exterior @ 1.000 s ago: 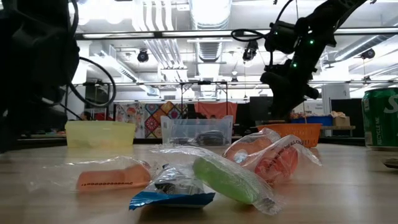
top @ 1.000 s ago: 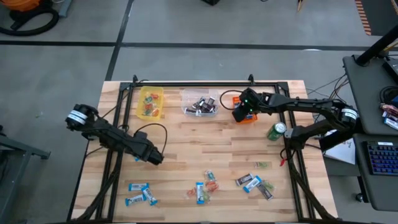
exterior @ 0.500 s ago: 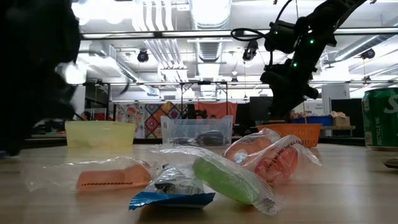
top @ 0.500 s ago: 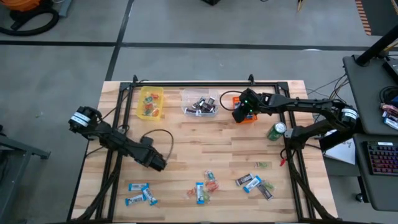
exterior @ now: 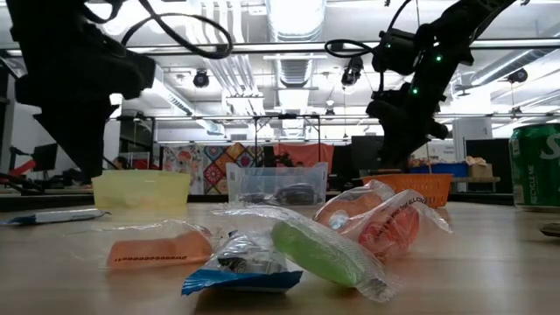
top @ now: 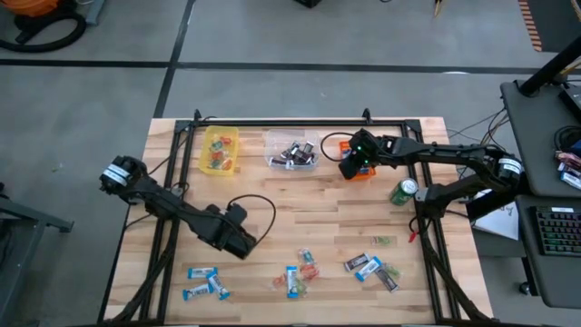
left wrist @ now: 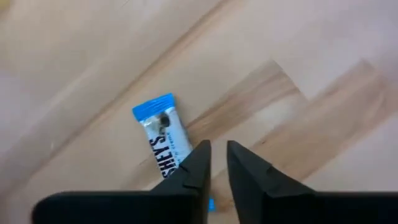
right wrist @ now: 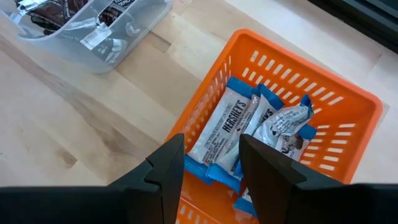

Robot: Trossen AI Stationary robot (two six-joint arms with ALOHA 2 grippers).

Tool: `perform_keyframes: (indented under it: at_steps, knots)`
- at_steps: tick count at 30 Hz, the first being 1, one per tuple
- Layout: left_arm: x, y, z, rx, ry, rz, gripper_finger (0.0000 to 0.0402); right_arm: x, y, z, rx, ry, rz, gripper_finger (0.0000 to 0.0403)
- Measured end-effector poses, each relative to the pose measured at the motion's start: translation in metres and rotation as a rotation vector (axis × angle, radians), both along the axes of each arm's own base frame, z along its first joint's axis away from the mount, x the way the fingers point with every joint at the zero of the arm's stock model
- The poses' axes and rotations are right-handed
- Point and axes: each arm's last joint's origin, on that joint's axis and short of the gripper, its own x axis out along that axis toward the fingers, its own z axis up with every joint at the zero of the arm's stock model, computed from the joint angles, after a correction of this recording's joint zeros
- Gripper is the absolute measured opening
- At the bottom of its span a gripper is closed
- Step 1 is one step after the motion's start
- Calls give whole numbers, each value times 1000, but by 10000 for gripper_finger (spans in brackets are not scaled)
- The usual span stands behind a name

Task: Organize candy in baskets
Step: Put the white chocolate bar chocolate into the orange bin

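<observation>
Orange basket (right wrist: 298,118) was the landmark: the right gripper (right wrist: 211,155) hung just above it, fingers apart and empty, over the blue-and-white bars (right wrist: 233,127) already lying inside. Well away from that basket, toward the near left part of the table (top: 272,213), the left gripper (top: 238,242) had travelled from its spot of a second earlier. Its fingers (left wrist: 200,163) had drawn in from part open to a narrow gap, with nothing between them. A loose blue-and-white bar (left wrist: 164,137) lay on the wood just beside those fingertips. That suggested a pick was starting, not secured. The clear basket (top: 291,151) and yellow basket (top: 219,150) sat in line beside the orange one, while scattered candy (top: 368,265) remained unsorted along the table's near side.
</observation>
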Motion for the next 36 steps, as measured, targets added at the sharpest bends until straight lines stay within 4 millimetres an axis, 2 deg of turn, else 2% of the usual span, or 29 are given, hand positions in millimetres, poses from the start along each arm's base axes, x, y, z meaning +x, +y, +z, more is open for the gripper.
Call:
perform_keyframes:
  at_steps: [3,5,8,10,12,15,20,29,36]
  knots:
    - [-3,-3,-1,61,22,-130,74,0,0,0,0,0,0,144]
    - [-6,-10,-1,184,-10,-251,101,0,0,0,6,-2,4,144]
    - [-17,-36,-3,361,-123,-461,132,0,1,0,26,-10,23,144]
    - [-30,-51,-2,444,-199,-516,143,1,2,0,34,-13,31,144]
    - [-44,-59,-4,509,-302,-471,148,1,3,0,33,-15,36,144]
    - [-61,-63,-14,495,-425,-364,149,3,4,1,27,-26,43,144]
    - [-80,-59,-40,445,-483,-293,150,7,8,1,20,-42,63,144]
    - [-88,-48,-72,518,-412,-295,150,10,14,2,23,-47,83,144]
    - [-91,-48,-91,477,-297,-239,150,11,13,2,17,-58,82,144]
